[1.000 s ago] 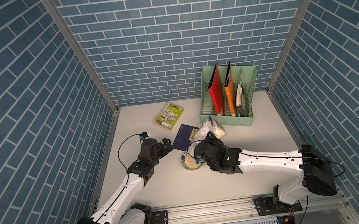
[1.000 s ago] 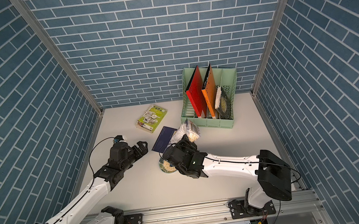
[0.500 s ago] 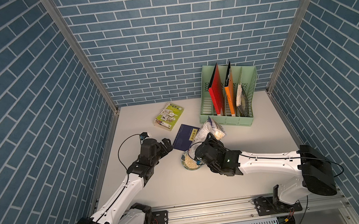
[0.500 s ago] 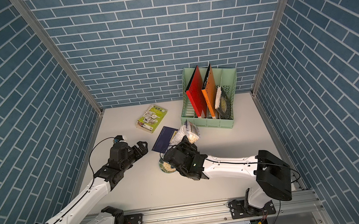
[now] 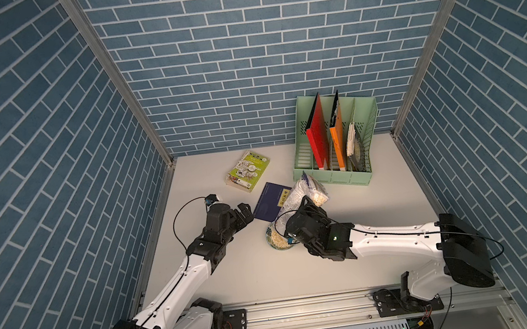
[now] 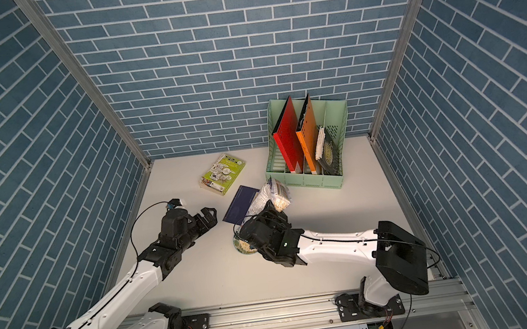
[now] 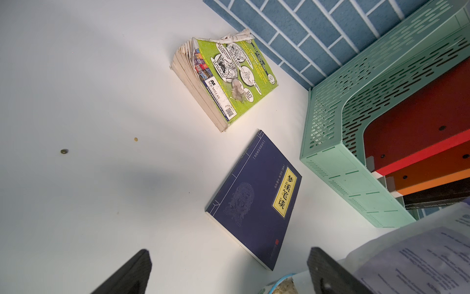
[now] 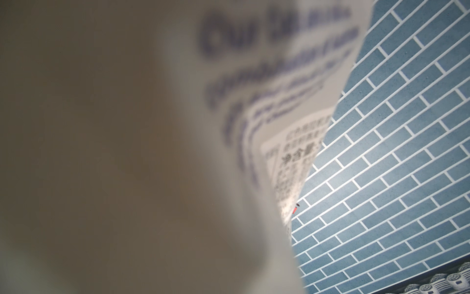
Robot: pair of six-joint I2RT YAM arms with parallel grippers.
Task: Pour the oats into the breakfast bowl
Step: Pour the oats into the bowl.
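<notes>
1. Your right tool (image 5: 308, 203) is clamped on the white pouch (image 5: 304, 190) and holds it tilted in the air above the breakfast bowl (image 5: 268, 237). Your left tool (image 5: 244, 210) stands wide and empty, just beside the near edge of the dark blue book (image 5: 268, 202).
2. Your desk (image 5: 379, 202) carries everything else, and both arms reach over it from the rail at the front.
3. At the far right of the desk you have a mint-green file rack (image 5: 335, 176) with a red and an orange folder standing in it.
4. The pouch's filled end points up towards the rack. In the right wrist view its blurred surface fills most of the frame, so you cannot see the tool's pads there.
5. The green picture book (image 5: 249, 170) lies flat near the back wall, and the dark blue book lies flat between it and the bowl.
6. The breakfast bowl sits on the desk under your right wrist, which partly hides it.
7. Pale oats (image 5: 278, 239) lie inside the bowl, and more show through the pouch's clear window.
</notes>
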